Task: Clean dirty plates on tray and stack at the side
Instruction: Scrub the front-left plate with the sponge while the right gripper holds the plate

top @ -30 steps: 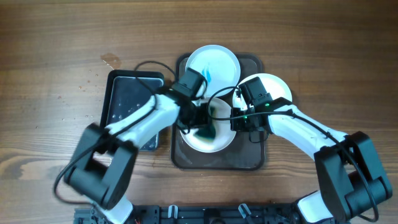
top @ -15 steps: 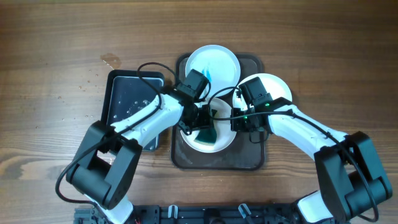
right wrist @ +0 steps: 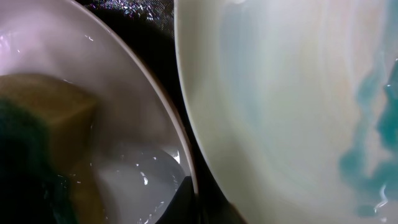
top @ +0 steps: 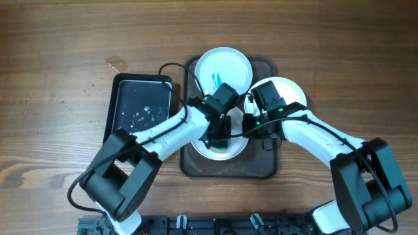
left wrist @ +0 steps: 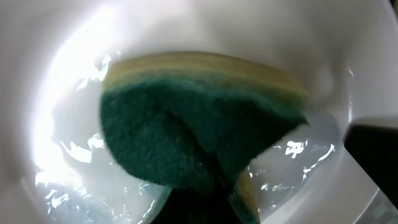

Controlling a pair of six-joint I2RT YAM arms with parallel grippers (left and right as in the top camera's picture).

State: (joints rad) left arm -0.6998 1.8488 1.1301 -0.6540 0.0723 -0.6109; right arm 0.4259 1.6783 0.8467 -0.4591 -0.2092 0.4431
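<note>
The left end effector (top: 219, 134) clamps a green sponge (left wrist: 186, 137) inside the near plate (top: 200, 149) on the tray (top: 261, 167). Whether the right end effector (top: 247, 126) grips anything cannot be told. A black tray (top: 140, 111) lies toward the counter's (top: 52, 52) left edge.

A brown wood-grain surface (top: 52, 39) fills the overhead view, evenly lit, with a small darker stain (top: 116, 63) left of centre and pale specks (top: 85, 85) nearby.

I log this as a robotics lab bench. Evidence: 2 white arms, left arm (top: 163, 130) and right arm (top: 320, 138), on bare wood-grain table (top: 52, 39); black mounting rail (top: 215, 225); loose black cable (top: 168, 65).
</note>
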